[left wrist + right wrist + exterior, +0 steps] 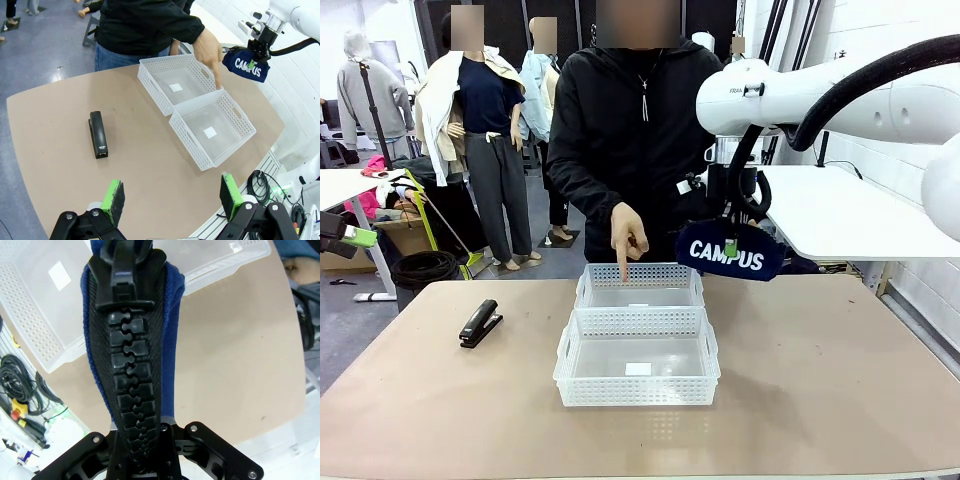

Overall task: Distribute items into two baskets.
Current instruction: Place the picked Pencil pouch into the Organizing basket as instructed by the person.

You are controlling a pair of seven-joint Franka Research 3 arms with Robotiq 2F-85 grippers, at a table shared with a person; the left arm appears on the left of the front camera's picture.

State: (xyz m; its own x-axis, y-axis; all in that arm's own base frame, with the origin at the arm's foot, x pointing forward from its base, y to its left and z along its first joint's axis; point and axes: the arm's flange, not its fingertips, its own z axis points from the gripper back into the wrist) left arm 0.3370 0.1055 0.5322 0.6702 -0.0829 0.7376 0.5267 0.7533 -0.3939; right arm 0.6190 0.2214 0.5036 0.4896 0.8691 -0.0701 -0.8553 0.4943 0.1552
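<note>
My right gripper (730, 243) is shut on the top of the navy "CAMPUS" pouch (731, 252), which hangs above the table just right of the far basket. The right wrist view looks down the pouch's black zip (131, 365). Two white lattice baskets stand end to end at mid table, the far basket (588, 283) and the near basket (566, 370), with no items inside. The person's hand (626, 235) points a finger down into the far basket. The black stapler (480, 323) lies on the table at the left. My left gripper (172, 197) hovers open high over the table's left corner, its green pads (114, 196) wide apart.
The person in a black jacket (620, 120) stands at the far edge behind the baskets. Bare brown tabletop (820, 380) lies right of and in front of the baskets. A white side table (840, 210) stands behind the right arm. Cables (260, 182) lie coiled beyond the near edge.
</note>
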